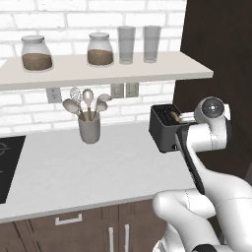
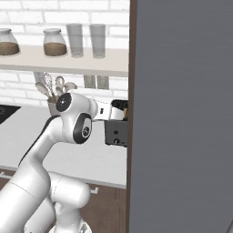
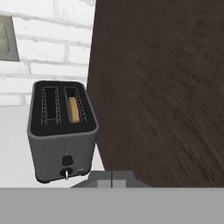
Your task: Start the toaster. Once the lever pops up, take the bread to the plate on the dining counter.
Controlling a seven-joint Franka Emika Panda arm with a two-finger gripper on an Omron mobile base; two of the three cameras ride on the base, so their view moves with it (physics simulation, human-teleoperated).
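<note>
The dark grey toaster (image 3: 61, 131) stands on the white worktop against a tall dark cabinet side. The bread (image 3: 74, 109) stands in its right slot, with the top edge about level with the slot's rim. The lever (image 3: 66, 160) is a small dark tab low on the narrow end face, just above a round knob. My gripper (image 3: 111, 179) is shut and holds nothing. It hovers in front of that end face and a little to its right, apart from the toaster. The left base view has the toaster (image 1: 165, 129) with my hand just right of its top. The plate and the dining counter are out of view.
A grey utensil crock (image 1: 89, 129) stands left of the toaster. The black cooktop (image 1: 7, 167) lies at the far left. A shelf (image 1: 98, 71) with jars and glasses hangs above the worktop. The dark cabinet side (image 3: 162, 87) closes off the right.
</note>
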